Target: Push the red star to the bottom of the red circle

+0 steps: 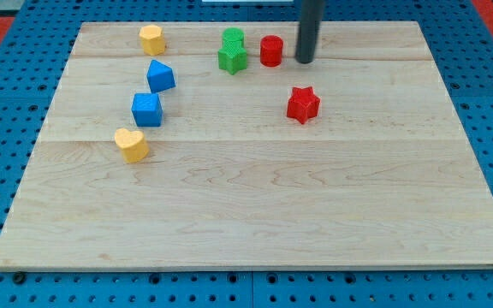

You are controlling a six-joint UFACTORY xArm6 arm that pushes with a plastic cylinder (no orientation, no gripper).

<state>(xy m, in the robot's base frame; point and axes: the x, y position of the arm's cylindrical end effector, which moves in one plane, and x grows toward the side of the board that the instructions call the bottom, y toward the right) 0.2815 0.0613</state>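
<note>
The red star (302, 104) lies on the wooden board, right of the middle in the upper half. The red circle (270, 50) stands near the view's top, up and to the left of the star. My tip (304, 61) is on the board just right of the red circle and directly above the red star, apart from both.
A green star (232, 59) and a green block (233, 38) sit just left of the red circle. A yellow hexagon (151, 39), a blue triangle-like block (160, 76), a blue cube (146, 109) and a yellow heart (131, 144) are at the left. The board edge (246, 267) runs along the bottom.
</note>
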